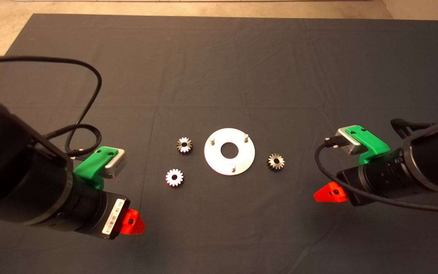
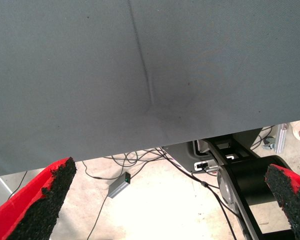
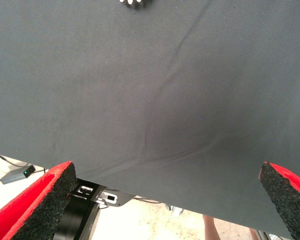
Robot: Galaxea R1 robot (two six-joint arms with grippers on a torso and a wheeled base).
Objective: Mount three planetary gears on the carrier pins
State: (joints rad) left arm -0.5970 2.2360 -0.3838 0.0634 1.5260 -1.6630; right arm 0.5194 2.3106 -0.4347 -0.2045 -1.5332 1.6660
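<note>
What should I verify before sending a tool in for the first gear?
1. Three carrier pins bare on the disc: ok.
2. Three planetary gears flat on the mat, apart from the disc: ok.
3. Left tool open, empty: ok.
4. Right tool open, empty: ok.
5. Either tool over a gear: not ok, both short of the parts.
6. Pin-to-bore fit: cannot tell.

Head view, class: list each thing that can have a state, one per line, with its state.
Three planetary gears: flat on the mat, none installed.
Carrier pins: upright, bare.
Carrier disc: flat on the mat.
Left tool: open, empty.
Right tool: open, empty.
</note>
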